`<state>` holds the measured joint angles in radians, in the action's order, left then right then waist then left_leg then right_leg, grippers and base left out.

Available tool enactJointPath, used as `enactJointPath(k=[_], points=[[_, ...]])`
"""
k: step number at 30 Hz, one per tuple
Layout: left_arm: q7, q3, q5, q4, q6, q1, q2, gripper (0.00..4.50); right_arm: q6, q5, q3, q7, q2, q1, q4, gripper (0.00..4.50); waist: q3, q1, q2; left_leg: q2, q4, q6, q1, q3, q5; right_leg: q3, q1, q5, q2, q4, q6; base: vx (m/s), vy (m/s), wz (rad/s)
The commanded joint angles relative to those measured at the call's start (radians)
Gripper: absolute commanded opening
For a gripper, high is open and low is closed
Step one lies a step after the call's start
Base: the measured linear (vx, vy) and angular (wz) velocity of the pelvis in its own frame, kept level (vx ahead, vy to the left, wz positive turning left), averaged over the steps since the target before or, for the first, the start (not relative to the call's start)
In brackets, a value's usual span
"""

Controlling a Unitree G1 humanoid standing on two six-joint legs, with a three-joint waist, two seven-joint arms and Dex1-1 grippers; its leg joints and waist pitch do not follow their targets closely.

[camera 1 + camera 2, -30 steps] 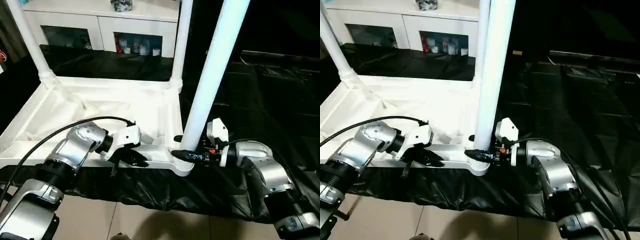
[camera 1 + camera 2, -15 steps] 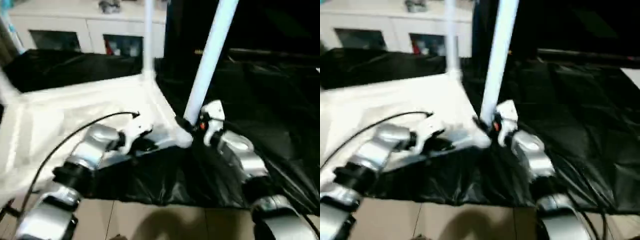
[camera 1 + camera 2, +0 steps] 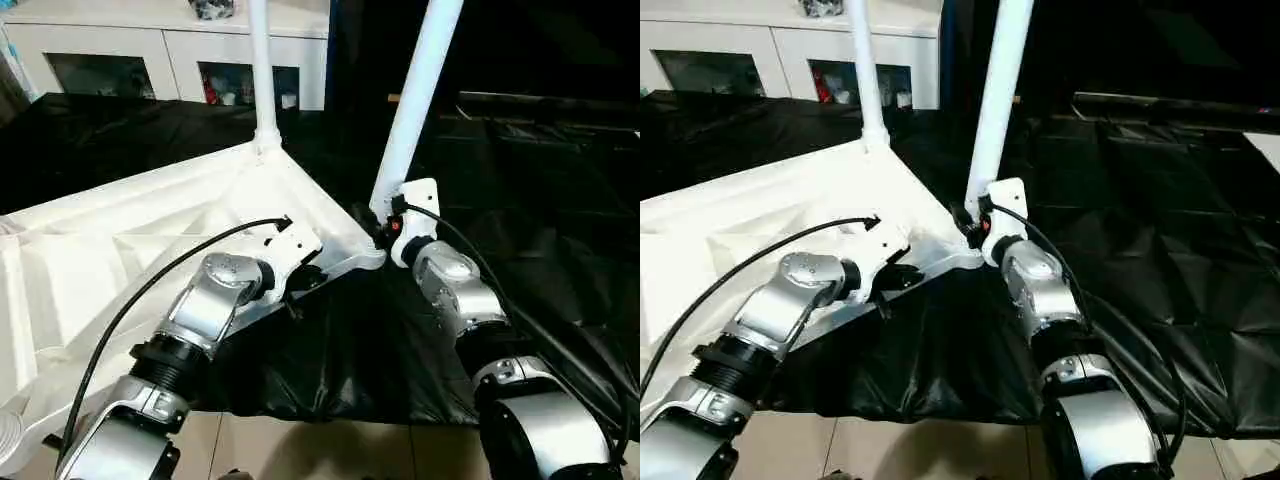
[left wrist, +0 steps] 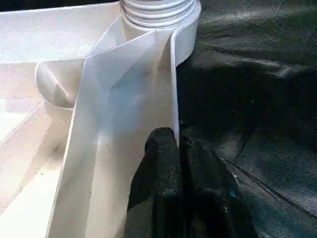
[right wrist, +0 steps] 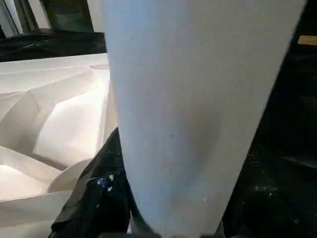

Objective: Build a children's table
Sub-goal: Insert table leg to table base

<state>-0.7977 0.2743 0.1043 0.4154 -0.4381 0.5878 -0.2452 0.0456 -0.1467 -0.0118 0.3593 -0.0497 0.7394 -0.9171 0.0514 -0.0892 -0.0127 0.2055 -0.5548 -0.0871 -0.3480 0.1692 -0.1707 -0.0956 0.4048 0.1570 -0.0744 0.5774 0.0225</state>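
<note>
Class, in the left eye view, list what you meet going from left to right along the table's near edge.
Left gripper pinching the tabletop rim → near corner leg → right gripper around that leg → black sheet.

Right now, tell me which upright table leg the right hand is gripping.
The near leg, standing in the corner socket closest to the robot. The right hand clasps its base. The other leg stands free at the far corner.

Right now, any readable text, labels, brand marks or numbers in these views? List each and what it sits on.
None readable.
children's table: plain white, no marking on underside or legs.
left gripper and right gripper: no label legible.
items behind the cabinet glass doors: too small to read.
</note>
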Motion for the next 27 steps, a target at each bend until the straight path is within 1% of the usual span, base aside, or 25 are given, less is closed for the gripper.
enactJointPath(k=[1,2,3,4,5,6,7,8,9,12,13,14,15,16,17,18,19,20,21,22,23,25,26,27], points=[[-0.014,0.017,-0.009,-0.059,0.029,0.03,0.01,0.0,-0.047,0.001,0.032,0.02,0.056,-0.029,-0.1,1.88,-0.059,-0.007,0.016,0.024,0.066,0.004,-0.001,-0.005,-0.298,0.051,-0.05,0.323,-0.075,-0.07,0.175,0.0,0.0,0.0],[-0.031,0.022,-0.007,-0.068,0.029,0.024,-0.003,0.0,-0.025,0.001,0.028,0.048,0.055,-0.015,-0.103,2.23,-0.059,-0.008,0.022,0.024,0.067,0.001,-0.001,-0.007,-0.303,0.051,-0.05,0.327,-0.076,-0.069,0.175,0.0,0.0,0.0],[-0.036,0.024,-0.005,-0.067,0.032,0.024,-0.007,0.0,-0.019,-0.002,0.024,0.06,0.054,-0.01,-0.102,2.58,-0.058,-0.005,0.018,0.025,0.067,0.0,-0.001,-0.008,-0.315,0.05,-0.051,0.334,-0.075,-0.07,0.173,0.0,0.0,0.0],[-0.036,0.024,-0.005,-0.067,0.032,0.024,-0.007,0.0,-0.019,-0.002,0.024,0.06,0.054,-0.01,-0.102,2.58,-0.058,-0.005,0.021,0.024,0.067,0.0,0.0,-0.007,-0.323,0.051,-0.049,0.335,-0.074,-0.072,0.174,0.0,0.0,0.0],[-0.034,0.025,-0.004,-0.068,0.032,0.023,-0.008,0.0,-0.015,-0.002,0.02,0.065,0.054,-0.006,-0.105,2.63,-0.059,-0.005,0.021,0.024,0.067,0.0,0.001,-0.007,-0.321,0.051,-0.05,0.331,-0.075,-0.071,0.176,0.0,0.0,0.0],[-0.039,0.025,-0.007,-0.07,0.033,0.021,-0.012,0.0,-0.011,-0.004,0.019,0.084,0.053,-0.005,-0.098,2.78,-0.06,-0.007,0.021,0.026,0.066,0.001,0.003,-0.006,-0.313,0.052,-0.049,0.315,-0.076,-0.07,0.186,0.0,0.0,0.0],[-0.039,0.025,-0.007,-0.07,0.033,0.021,-0.012,0.0,-0.011,-0.004,0.019,0.084,0.053,-0.005,-0.098,2.78,-0.062,-0.01,0.02,0.026,0.064,0.003,0.001,-0.006,-0.292,0.053,-0.052,0.276,-0.075,-0.063,0.198,0.0,0.0,0.0],[-0.043,0.026,-0.009,-0.072,0.034,0.019,-0.014,0.0,-0.008,-0.005,0.017,0.098,0.052,-0.004,-0.093,2.93,-0.062,-0.01,0.02,0.026,0.064,0.003,0.001,-0.006,-0.292,0.053,-0.052,0.276,-0.075,-0.063,0.198,0.0,0.0,0.0],[-0.052,0.026,-0.013,-0.073,0.037,0.017,-0.019,0.0,-0.005,-0.006,0.019,0.118,0.049,-0.006,-0.08,3.06,-0.062,-0.01,0.028,0.025,0.063,0.01,-0.001,-0.004,-0.272,0.051,-0.054,0.241,-0.074,-0.059,0.209,0.0,0.0,0.0],[-0.083,0.031,-0.022,-0.074,0.057,0.013,-0.033,0.0,-0.002,-0.011,0.027,0.164,0.041,-0.012,-0.046,3.33,-0.064,-0.01,0.024,0.024,0.061,0.019,-0.004,-0.004,-0.252,0.051,-0.058,0.217,-0.073,-0.056,0.214,0.0,0.0,0.0],[-0.095,0.032,-0.028,-0.072,0.063,0.012,-0.04,0.0,0.002,-0.015,0.027,0.184,0.035,-0.013,-0.035,3.33,-0.063,-0.009,0.025,0.024,0.06,0.021,-0.003,-0.003,-0.246,0.051,-0.057,0.213,-0.073,-0.055,0.217,0.0,0.0,0.0],[-0.12,0.034,-0.035,-0.069,0.079,0.008,-0.053,0.0,0.007,-0.019,0.029,0.214,0.024,-0.018,-0.019,3.42,-0.064,-0.01,0.024,0.024,0.059,0.023,-0.003,-0.003,-0.243,0.052,-0.057,0.211,-0.074,-0.055,0.219,0.0,0.0,0.0],[-0.12,0.034,-0.035,-0.069,0.079,0.008,-0.053,0.0,0.007,-0.019,0.029,0.214,0.024,-0.018,-0.019,3.49,-0.065,-0.012,0.025,0.025,0.058,0.027,-0.003,-0.002,-0.236,0.052,-0.058,0.201,-0.074,-0.052,0.223,0.0,0.0,0.0],[-0.135,0.034,-0.04,-0.067,0.09,0.006,-0.061,0.0,0.011,-0.02,0.029,0.232,0.016,-0.021,-0.009,3.67,-0.065,-0.012,0.026,0.026,0.058,0.027,-0.001,-0.002,-0.231,0.052,-0.056,0.188,-0.073,-0.051,0.23,0.0,0.0,0.0],[-0.135,0.034,-0.04,-0.067,0.09,0.006,-0.061,0.0,0.011,-0.02,0.029,0.232,0.016,-0.021,-0.009,3.73,-0.065,-0.014,0.027,0.025,0.057,0.028,-0.001,-0.002,-0.232,0.052,-0.056,0.184,-0.073,-0.052,0.232,0.0,0.0,0.0],[-0.17,0.035,-0.052,-0.073,0.106,-0.001,-0.076,0.0,0.008,-0.021,0.038,0.271,-0.005,-0.038,0.026,3.77,-0.065,-0.015,0.028,0.026,0.057,0.028,0.0,-0.001,-0.228,0.052,-0.056,0.164,-0.071,-0.048,0.238,0.0,0.0,0.0],[-0.198,0.037,-0.06,-0.08,0.117,-0.006,-0.087,0.0,0.005,-0.018,0.044,0.301,-0.022,-0.052,0.054,3.77,-0.065,-0.018,0.026,0.025,0.056,0.032,-0.001,-0.001,-0.228,0.051,-0.058,0.163,-0.07,-0.05,0.234,0.0,0.0,0.0],[-0.198,0.037,-0.06,-0.08,0.117,-0.006,-0.087,0.0,0.005,-0.018,0.044,0.301,-0.022,-0.052,0.054,3.77,-0.066,-0.019,0.026,0.025,0.055,0.035,-0.001,0.0,-0.223,0.052,-0.059,0.155,-0.07,-0.047,0.233,0.0,0.0,0.0],[-0.235,0.044,-0.066,-0.08,0.144,-0.011,-0.103,0.0,-0.006,-0.021,0.055,0.35,-0.045,-0.072,0.092,3.77,-0.066,-0.023,0.026,0.025,0.055,0.039,-0.001,-0.002,-0.217,0.051,-0.061,0.146,-0.069,-0.047,0.233,0.0,0.0,0.0],[-0.255,0.048,-0.066,-0.076,0.159,-0.011,-0.114,0.0,-0.015,-0.023,0.064,0.387,-0.063,-0.087,0.118,3.77,-0.067,-0.025,0.025,0.027,0.054,0.041,0.0,0.0,-0.213,0.053,-0.058,0.143,-0.071,-0.045,0.234,0.0,0.0,0.0],[-0.292,0.055,-0.068,-0.065,0.193,-0.011,-0.132,0.0,-0.036,-0.027,0.082,0.462,-0.098,-0.117,0.168,3.77,-0.066,-0.028,0.025,0.026,0.055,0.045,-0.001,0.0,-0.213,0.051,-0.061,0.144,-0.068,-0.046,0.229,0.0,0.0,0.0],[-0.334,0.058,-0.078,-0.051,0.223,-0.007,-0.148,0.0,-0.063,-0.03,0.105,0.553,-0.143,-0.154,0.225,3.77,-0.066,-0.037,0.022,0.027,0.051,0.056,-0.001,0.003,-0.204,0.051,-0.06,0.148,-0.066,-0.046,0.221,0.0,0.0,0.0],[-0.335,0.058,-0.078,-0.05,0.224,-0.007,-0.149,0.0,-0.064,-0.03,0.106,0.556,-0.144,-0.155,0.227,3.77,-0.066,-0.042,0.022,0.028,0.051,0.055,0.0,0.003,-0.204,0.051,-0.06,0.153,-0.067,-0.045,0.219,0.0,0.0,0.0],[-0.368,0.055,-0.091,-0.042,0.236,-0.002,-0.157,0.0,-0.083,-0.034,0.125,0.619,-0.179,-0.182,0.265,3.77,-0.066,-0.043,0.022,0.029,0.051,0.052,0.0,0.004,-0.209,0.051,-0.058,0.171,-0.069,-0.047,0.22,0.0,0.0,0.0]])
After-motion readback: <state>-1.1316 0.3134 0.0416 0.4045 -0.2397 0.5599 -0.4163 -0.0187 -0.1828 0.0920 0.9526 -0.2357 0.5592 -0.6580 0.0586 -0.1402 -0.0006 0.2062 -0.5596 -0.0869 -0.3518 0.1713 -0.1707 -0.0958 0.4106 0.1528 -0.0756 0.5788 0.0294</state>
